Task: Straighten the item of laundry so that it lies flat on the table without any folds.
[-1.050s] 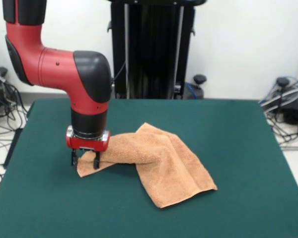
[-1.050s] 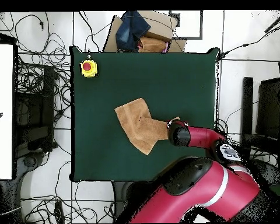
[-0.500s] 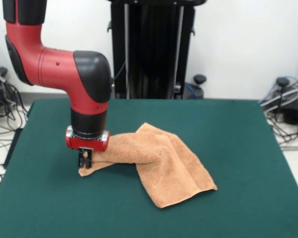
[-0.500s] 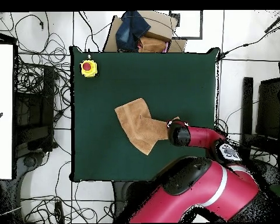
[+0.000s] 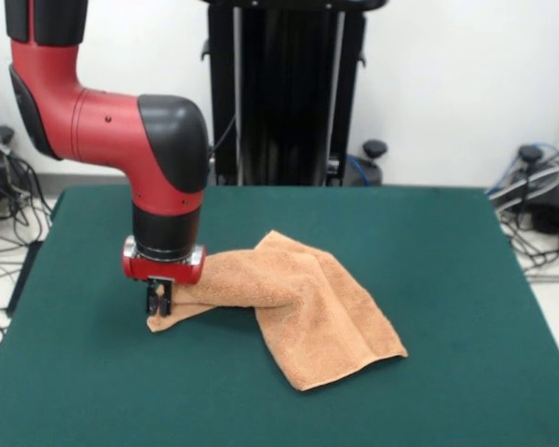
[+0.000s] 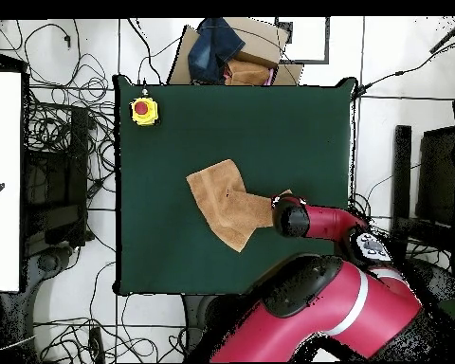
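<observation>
While the gripper pinches the towel by its left corner, the cloth lies folded mid-surface. Best to lift only slightly, then draw that corner outward so the fold opens without bunching.

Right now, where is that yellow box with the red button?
In the overhead view, the yellow box sits on the green table near its top-left corner, well apart from the orange towel.

Pincer went from open to clamped on towel corner.
</observation>
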You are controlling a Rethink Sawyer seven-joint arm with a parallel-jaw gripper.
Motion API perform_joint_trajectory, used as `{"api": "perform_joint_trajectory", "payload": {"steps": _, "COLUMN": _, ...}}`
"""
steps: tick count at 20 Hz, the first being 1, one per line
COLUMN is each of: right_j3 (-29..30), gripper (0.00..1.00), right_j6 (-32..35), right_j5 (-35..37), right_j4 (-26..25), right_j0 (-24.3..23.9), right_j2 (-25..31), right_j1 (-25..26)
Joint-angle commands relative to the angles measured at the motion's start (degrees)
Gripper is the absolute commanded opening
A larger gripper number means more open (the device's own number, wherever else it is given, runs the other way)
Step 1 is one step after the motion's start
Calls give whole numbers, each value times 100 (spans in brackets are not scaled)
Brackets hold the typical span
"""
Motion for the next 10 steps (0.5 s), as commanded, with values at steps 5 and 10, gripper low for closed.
{"api": "perform_joint_trajectory", "payload": {"steps": 5, "right_j3": -383, "gripper": 0, "right_j6": 98, "right_j5": -173, "right_j4": -414, "right_j0": 147, "right_j2": 314, "right_j1": 366}}
{"api": "perform_joint_trajectory", "payload": {"steps": 10, "right_j3": -511, "gripper": 0, "right_j6": 156, "right_j5": -424, "right_j4": -469, "right_j0": 45, "right_j2": 484, "right_j1": 325}}
